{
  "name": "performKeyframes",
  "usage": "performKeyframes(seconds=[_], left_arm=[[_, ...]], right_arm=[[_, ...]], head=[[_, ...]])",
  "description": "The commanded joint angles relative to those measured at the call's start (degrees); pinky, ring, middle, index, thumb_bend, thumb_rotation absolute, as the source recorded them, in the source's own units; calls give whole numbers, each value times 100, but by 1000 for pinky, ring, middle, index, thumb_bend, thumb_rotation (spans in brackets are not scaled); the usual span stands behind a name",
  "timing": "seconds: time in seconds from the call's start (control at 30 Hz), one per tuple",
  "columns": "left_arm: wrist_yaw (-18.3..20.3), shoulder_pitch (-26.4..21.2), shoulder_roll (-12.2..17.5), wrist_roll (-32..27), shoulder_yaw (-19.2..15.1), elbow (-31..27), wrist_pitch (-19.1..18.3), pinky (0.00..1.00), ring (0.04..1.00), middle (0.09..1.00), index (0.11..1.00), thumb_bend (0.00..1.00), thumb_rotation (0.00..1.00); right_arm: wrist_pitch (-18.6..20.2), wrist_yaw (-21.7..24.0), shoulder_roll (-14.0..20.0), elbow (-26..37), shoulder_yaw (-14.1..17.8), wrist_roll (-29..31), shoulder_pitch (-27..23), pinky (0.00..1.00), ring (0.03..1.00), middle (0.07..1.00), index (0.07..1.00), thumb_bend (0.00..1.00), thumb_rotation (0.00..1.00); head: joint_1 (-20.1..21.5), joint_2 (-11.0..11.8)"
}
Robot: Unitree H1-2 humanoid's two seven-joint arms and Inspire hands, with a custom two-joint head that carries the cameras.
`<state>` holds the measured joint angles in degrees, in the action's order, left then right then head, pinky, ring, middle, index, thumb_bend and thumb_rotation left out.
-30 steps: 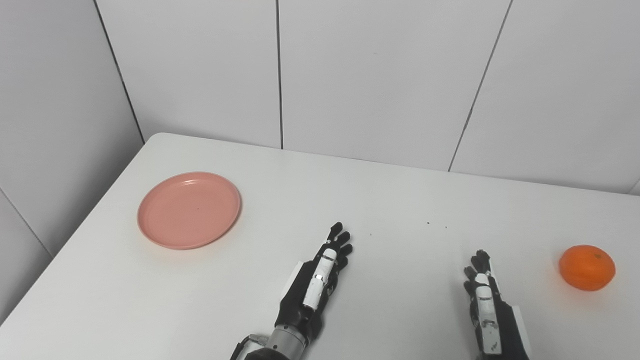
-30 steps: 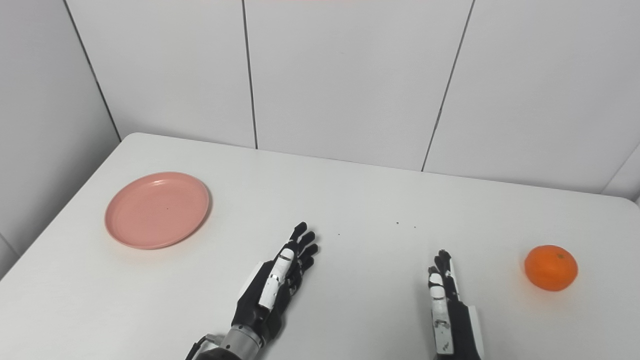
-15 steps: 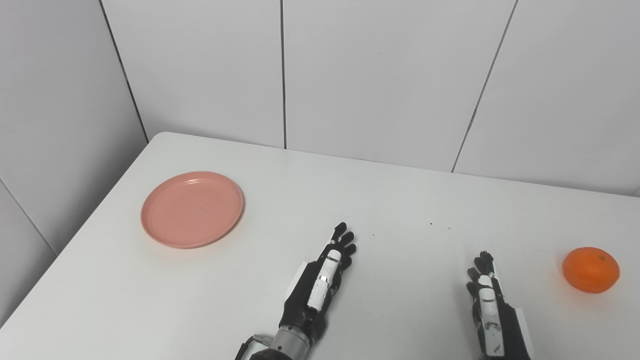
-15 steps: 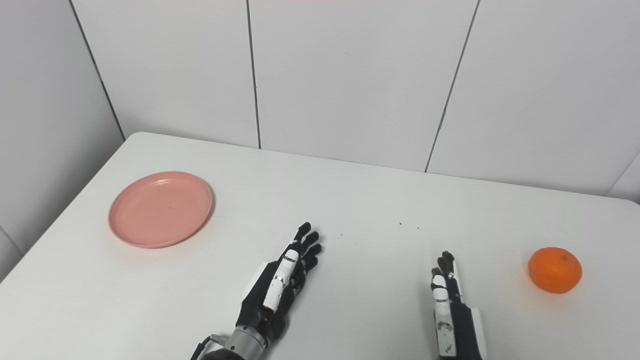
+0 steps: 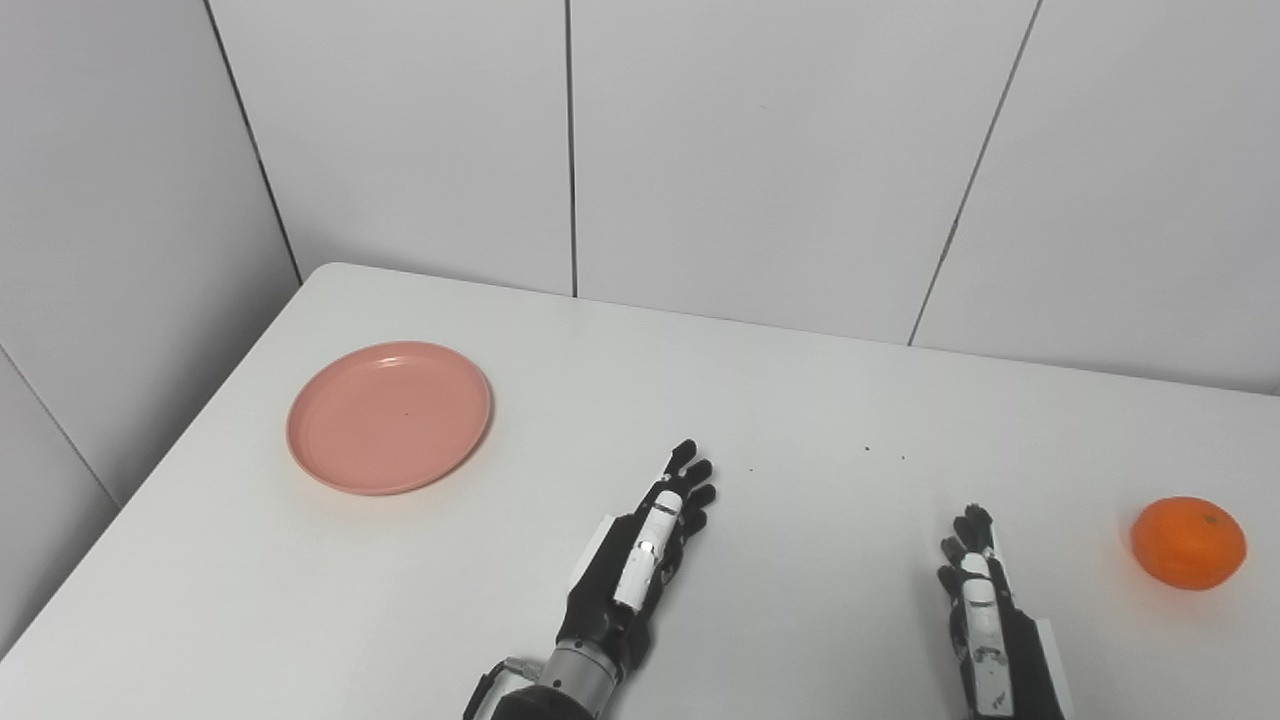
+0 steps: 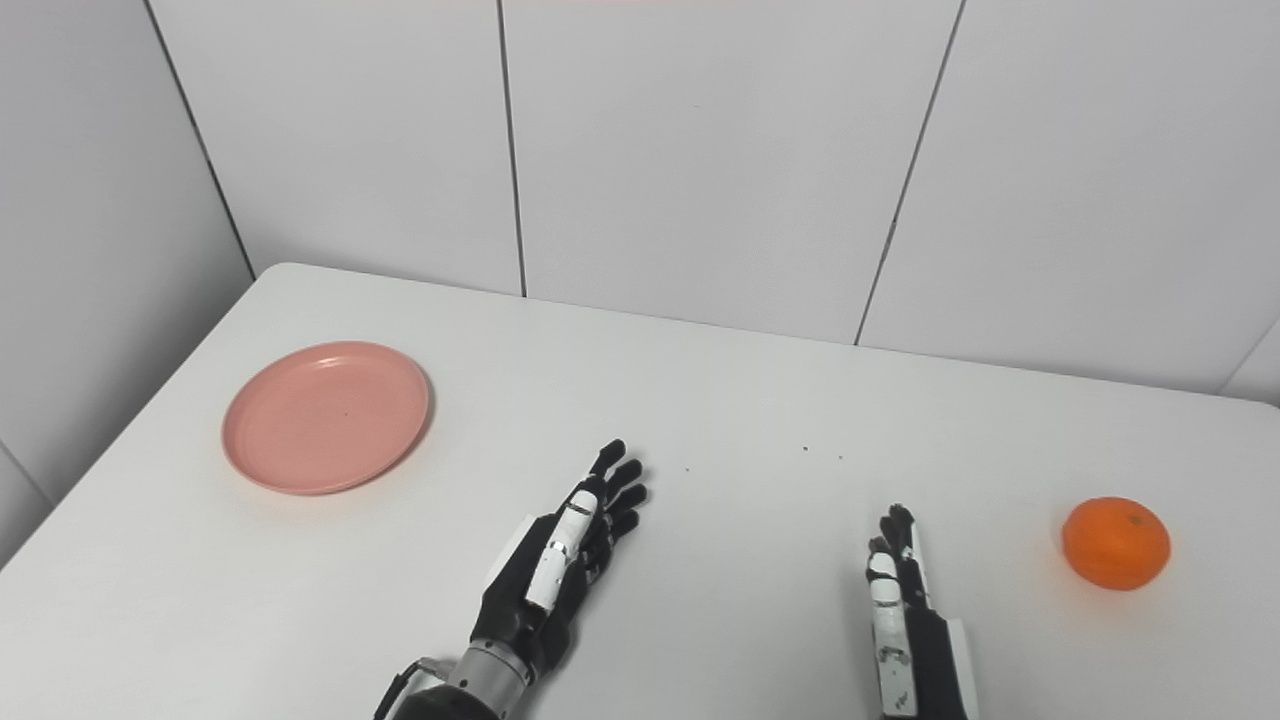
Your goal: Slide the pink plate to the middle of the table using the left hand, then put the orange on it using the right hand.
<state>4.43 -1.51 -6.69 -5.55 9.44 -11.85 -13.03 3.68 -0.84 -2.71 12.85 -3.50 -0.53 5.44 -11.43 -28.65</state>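
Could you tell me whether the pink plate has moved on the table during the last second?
No. The pink plate keeps its place relative to the table's far-left corner; the whole picture shifted slightly, so the camera moved.

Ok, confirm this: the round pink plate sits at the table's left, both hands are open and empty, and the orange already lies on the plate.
Wrong on the orange. The round pink plate is bare; the orange lies on the white table at far right, beyond the right hand, as the left eye view shows. The left hand is empty too.

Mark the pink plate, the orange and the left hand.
pink plate (image 5: 389, 417), left eye view, centre of its bare dish
orange (image 5: 1188, 543), left eye view, middle of the fruit
left hand (image 6: 548, 582), right eye view, back of the hand
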Motion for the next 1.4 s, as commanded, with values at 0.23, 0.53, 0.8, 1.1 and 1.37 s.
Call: performKeyframes(seconds=[0.23,0.53,0.8,1.1,1.37], left_arm=[[128,-568,238,-137,-128,-730,-492,964,946,959,948,430,1000],[146,-1023,405,-402,-386,-1057,-898,936,928,945,936,433,1000],[-10,-1621,647,-659,-881,-1243,-1349,942,940,955,946,410,1000],[-267,-2103,1194,-1003,-1460,-1120,-1384,947,941,948,937,375,1000],[-392,-2451,1788,-1407,-1906,-871,-1388,921,927,940,927,383,1000]], right_arm=[[-176,25,-10,85,5,20,-52,1000,995,1000,1000,207,1000],[-159,15,0,57,32,20,-76,1000,991,998,998,205,1000],[-204,42,38,13,52,56,-73,1000,982,990,992,216,1000],[-238,96,98,-19,55,153,-70,1000,993,1000,1000,197,1000],[-211,68,108,14,42,170,-63,1000,994,1000,1000,196,1000]], head=[[-84,-14],[-132,-5],[-186,34],[-221,29],[-264,23]])
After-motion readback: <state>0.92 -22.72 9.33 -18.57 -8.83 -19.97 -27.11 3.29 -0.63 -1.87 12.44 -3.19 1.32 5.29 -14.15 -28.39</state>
